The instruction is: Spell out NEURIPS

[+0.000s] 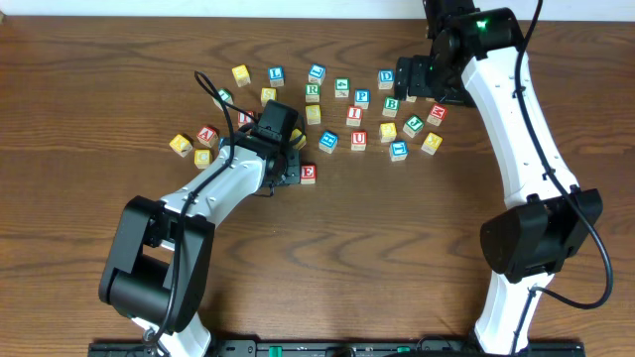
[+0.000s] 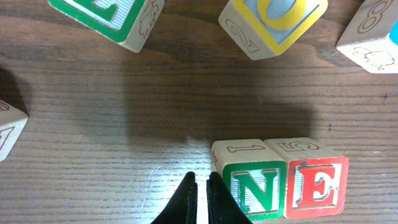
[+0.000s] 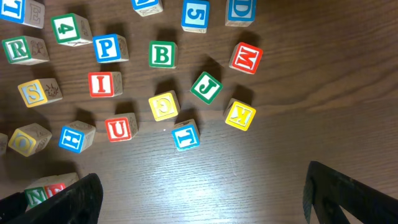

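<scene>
The seven cubes the word needs are small wooden blocks. They are judged light, stiff and not fragile, with smooth flat faces that would slide on the surface (image 2: 124, 124) if nudged. Each is best taken from above, across two opposite side faces and centred so it does not twist.

Two of the seven already stand in a row. The green N (image 2: 258, 190) and the red E (image 2: 317, 186) touch side by side, letters upright in the left wrist view.

The other five lie loose among the scattered cubes, one of each:
- The red U (image 3: 119, 127) has a blue H (image 3: 78, 137) just beside it, which leaves little room for a finger on that side.
- The green R (image 3: 17, 50).
- The red I (image 3: 101, 84).
- The blue P (image 3: 107, 48).
- A yellow-faced S (image 3: 32, 92).

Cubes with other letters and digits lie around them and are not needed.

The left gripper (image 2: 202, 199) has its fingers pressed together and holds nothing. Its tips sit just beside the N's free side, and whether they touch it cannot be told. The right gripper (image 3: 202, 186) is spread wide and empty, hanging above the loose cluster.

U is judged the next letter. It should be set down against the E gently, since a push could shift the row.
</scene>
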Robot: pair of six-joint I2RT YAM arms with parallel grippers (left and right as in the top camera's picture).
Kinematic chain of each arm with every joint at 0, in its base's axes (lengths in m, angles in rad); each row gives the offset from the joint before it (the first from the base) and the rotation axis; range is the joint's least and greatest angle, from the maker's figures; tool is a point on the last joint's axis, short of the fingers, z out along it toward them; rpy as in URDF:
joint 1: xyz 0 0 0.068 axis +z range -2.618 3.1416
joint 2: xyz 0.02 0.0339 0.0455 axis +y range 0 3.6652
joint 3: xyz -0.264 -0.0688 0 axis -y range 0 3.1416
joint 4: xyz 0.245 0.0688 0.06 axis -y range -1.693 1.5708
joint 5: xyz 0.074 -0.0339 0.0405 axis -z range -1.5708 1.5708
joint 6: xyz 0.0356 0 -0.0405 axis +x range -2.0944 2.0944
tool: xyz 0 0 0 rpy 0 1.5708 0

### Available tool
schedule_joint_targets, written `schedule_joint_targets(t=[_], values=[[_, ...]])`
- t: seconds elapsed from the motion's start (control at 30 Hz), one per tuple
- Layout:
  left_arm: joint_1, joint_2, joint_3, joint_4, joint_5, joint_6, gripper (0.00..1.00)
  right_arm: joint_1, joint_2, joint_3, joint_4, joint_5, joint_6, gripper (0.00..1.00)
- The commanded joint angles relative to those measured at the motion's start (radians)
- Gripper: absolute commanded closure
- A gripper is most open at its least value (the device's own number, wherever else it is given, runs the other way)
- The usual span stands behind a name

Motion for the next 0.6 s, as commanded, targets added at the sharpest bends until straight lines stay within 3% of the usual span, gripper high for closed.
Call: schedule_joint_targets(t=[0.0,0.57], values=[[0.000,0.010,-0.007,0.008,0.006,0.017,0.92,0.005,-0.001,-0.005,-0.004,-0.002,-0.008,0.01],[0.000,0.014,-0.007,0.017,0.017,0.030,0.92,0.005,-0.001,-0.005,-0.007,-0.002,-0.008,0.01]])
